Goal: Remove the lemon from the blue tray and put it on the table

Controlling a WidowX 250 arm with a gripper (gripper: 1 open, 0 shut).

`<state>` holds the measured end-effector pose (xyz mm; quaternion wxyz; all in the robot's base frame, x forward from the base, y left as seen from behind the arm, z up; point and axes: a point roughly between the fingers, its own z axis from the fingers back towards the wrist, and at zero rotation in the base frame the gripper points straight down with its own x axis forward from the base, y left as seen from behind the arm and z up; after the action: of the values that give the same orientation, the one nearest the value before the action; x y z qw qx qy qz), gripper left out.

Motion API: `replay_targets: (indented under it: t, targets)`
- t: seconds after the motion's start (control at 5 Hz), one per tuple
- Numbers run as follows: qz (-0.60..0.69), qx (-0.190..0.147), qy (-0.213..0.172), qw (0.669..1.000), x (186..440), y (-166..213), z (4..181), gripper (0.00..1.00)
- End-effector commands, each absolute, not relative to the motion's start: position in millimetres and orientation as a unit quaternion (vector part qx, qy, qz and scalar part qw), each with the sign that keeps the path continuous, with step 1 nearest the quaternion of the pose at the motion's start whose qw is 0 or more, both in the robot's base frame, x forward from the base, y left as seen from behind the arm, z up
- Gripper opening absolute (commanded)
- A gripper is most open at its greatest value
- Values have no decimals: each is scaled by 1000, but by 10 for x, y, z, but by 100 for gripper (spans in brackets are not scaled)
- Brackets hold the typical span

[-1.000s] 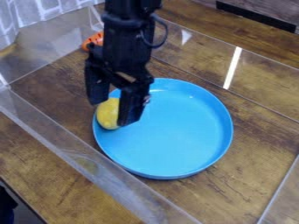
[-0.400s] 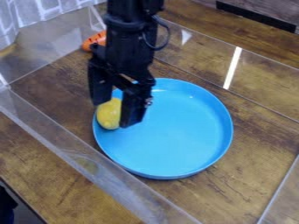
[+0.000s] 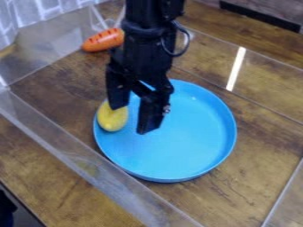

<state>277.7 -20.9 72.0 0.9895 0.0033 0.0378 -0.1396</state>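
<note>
The lemon (image 3: 112, 118) lies on the left inner side of the blue tray (image 3: 196, 133), close to its rim. My gripper (image 3: 133, 115) hangs over the tray just right of the lemon, jaws open. One finger (image 3: 119, 94) stands above and behind the lemon, partly hiding its top; the other finger (image 3: 151, 113) reaches down over the tray's floor. Nothing is held between them. The tray rests on the table (image 3: 48, 97), a dark wood-plank surface.
An orange carrot (image 3: 103, 39) lies on the table at the back left. Clear plastic walls (image 3: 71, 146) run along the front-left and back edges. A bright light streak (image 3: 236, 66) reflects on the wood to the right of the tray.
The arm has moved right and toward the front, so the carrot behind it now shows more. The jaws stay open and the lemon has not moved.
</note>
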Motion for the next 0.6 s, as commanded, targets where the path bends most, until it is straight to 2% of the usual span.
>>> replay_targets:
  t: [0.0,0.4]
  targets:
    - [-172,8,17,985,2776,-226,757,100]
    - [-194,9,7,981,2873,-151,734,100]
